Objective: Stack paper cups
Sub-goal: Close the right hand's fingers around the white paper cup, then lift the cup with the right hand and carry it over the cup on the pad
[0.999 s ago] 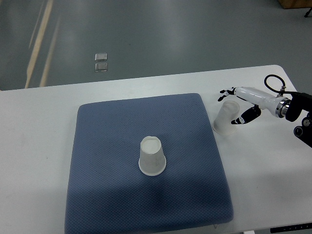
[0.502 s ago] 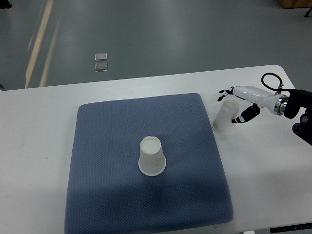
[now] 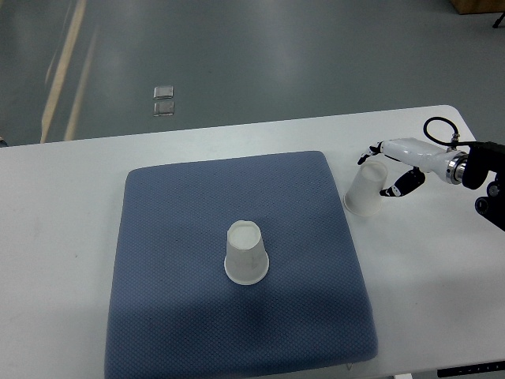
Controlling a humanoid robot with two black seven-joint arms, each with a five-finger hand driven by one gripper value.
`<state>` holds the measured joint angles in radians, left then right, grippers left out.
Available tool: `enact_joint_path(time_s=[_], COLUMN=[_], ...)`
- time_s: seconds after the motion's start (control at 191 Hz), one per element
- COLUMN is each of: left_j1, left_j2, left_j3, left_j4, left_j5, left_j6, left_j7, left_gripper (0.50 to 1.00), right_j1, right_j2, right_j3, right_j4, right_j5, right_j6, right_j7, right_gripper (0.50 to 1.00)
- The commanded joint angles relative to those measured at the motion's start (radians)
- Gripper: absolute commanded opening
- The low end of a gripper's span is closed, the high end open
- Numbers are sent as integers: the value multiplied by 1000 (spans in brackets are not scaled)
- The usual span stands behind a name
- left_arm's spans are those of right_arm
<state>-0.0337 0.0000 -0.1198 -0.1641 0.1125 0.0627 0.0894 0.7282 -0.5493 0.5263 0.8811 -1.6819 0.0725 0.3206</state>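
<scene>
One white paper cup (image 3: 247, 254) stands upside down near the middle of the blue mat (image 3: 173, 237). A second white paper cup (image 3: 366, 190) stands upside down on the white table, just off the mat's right edge. My right hand (image 3: 383, 170) comes in from the right edge, its fingers spread on either side of that cup's upper end. The dark fingertips (image 3: 365, 155) sit above the cup and the thumb beside it. I cannot tell whether they touch it. No left arm shows.
The white table (image 3: 63, 237) carries the mat, with its back edge and right corner near my right arm. Beyond it lies grey floor with a small pale square object (image 3: 164, 101). A black cable (image 3: 439, 125) loops at my right wrist.
My right hand has drawn back slightly to the right. The cup beside the mat and the cup on the mat stay where they were.
</scene>
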Motion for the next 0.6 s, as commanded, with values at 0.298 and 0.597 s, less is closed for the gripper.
enact_joint_path(time_s=[0.298,0.597], left_j1=[0,0], left_j2=[0,0], left_j3=[0,0], left_j4=[0,0], left_j5=[0,1], left_j6=[0,0], left_j7=[1,0], left_gripper=[1000,1000], right_j1=[0,11], right_j2=[-11,-17], right_j3=[0,15], right_j4=[1,13], right_j5=[-1,11], right_j6=[7,3], right_j7=[9,12], right_gripper=[662,584])
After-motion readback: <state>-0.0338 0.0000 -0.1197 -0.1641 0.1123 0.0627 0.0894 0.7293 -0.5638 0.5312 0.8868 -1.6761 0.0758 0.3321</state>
